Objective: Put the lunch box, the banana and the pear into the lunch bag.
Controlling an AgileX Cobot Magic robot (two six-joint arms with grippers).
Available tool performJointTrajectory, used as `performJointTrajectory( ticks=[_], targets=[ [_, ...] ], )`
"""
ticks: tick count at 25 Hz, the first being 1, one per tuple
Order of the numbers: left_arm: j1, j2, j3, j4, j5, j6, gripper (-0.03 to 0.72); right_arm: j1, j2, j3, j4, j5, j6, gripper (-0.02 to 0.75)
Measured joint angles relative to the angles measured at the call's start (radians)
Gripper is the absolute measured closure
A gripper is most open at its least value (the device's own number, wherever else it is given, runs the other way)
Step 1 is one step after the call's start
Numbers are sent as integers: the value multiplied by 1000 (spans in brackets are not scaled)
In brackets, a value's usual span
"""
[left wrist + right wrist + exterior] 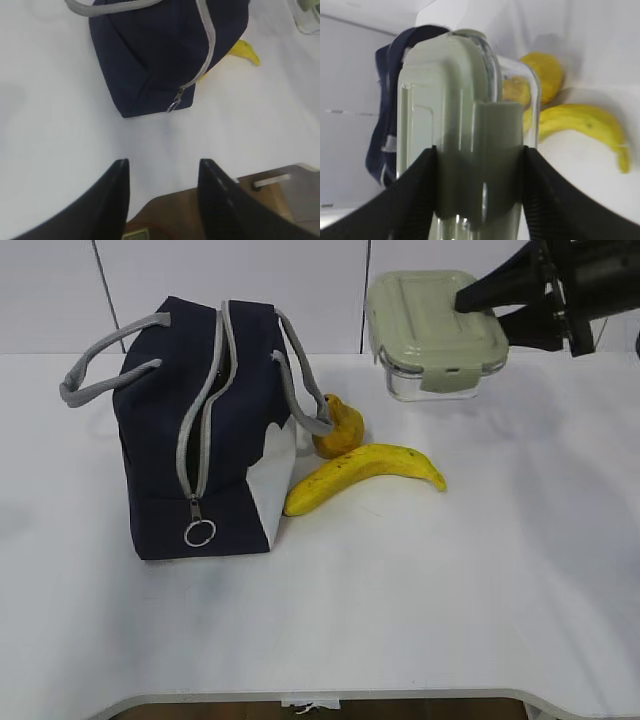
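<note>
A smooth white table (420, 600) fills the scene, backed by a pale panelled wall (200, 280).

The largest thing on it is the lunch bag (175, 440), a boxy navy fabric shape with a white lower corner panel, standing left of centre. Grey webbing handles (105, 355) loop out from its top. The grey zipper (205, 405) runs up its near face and over the top, and its metal ring pull (200, 533) hangs low at the front. The teeth part along most of the zipper, but the inside is hidden.

The lunch box (435, 330) is held clear of the table at the upper right, behind the fruit. It has a pale sage-green lid with rounded corners and clip tabs over a clear, glossy base; I cannot tell if anything is in it. The right gripper (480, 165) has its dark fingers (415, 195) clamped on the two sides of the box.

The banana (365, 472), long, curved, yellow with fine brown specks, lies on the table just right of the bag, one end touching the white panel.

The pear (340, 430), lumpy and orange-yellow, sits just behind the banana, close against the bag.

The left gripper (162, 195) hangs over the table's near edge, fingers (112, 200) parted and empty.
</note>
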Motion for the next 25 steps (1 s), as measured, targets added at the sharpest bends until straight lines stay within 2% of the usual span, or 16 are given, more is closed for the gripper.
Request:
performJointTrajectory(
  ticks=[6,12,19,25],
  targets=[
    [0,289,-130,-90,60,5,337,84,0,-84,10,8,28,363],
    [-7,569,-225,-172,106,110,301,113,-2,-141,12,20,58,363],
    [-100,756,-341,-178,43,148,288,114,-2,-143,12,23,77,363],
    [-193,881,-431,-58,-61,152,286,114,-2,-143,12,24,80,364]
  ],
)
